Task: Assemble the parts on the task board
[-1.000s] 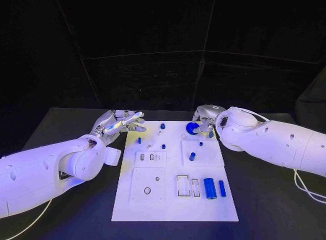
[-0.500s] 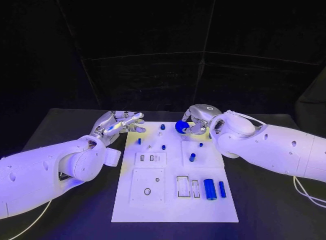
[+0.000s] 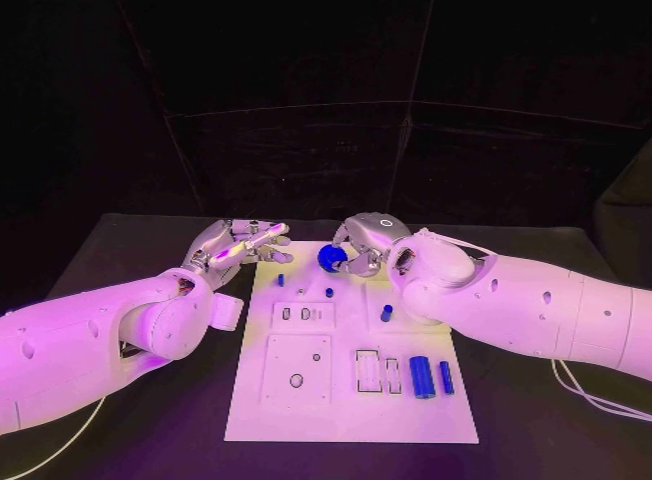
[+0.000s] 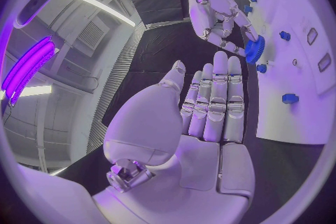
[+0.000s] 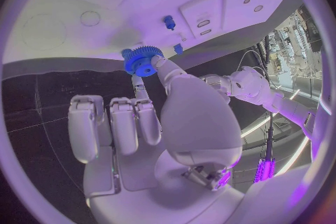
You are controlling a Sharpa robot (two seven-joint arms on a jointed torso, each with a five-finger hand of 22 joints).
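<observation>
The blue gear (image 3: 331, 258) is in the upper middle of the head view, pinched in the fingertips of the right hand (image 3: 358, 243) and held above the far end of the white task board (image 3: 261, 400). In the right wrist view the gear (image 5: 143, 60) shows its toothed rim and a raised hub, and it is held at one side of the rim, so the middle hole seems to be free.

The step in hand appears to be the placing of this gear on a peg at the far end of the board. To do it well, the hand should probably keep the gear flat and level with the board, bring the hole exactly over the peg, and lower it slowly; a tilted gear may jam or slip from such a light pinch. Which peg is meant cannot be told from these pictures.

Small blue pegs (image 3: 328, 292) stand just below the gear in the frame, so the fingers should not knock them.

The left hand (image 3: 241, 246) hovers at the upper left beside the board, fingers stretched out and holding nothing
</observation>
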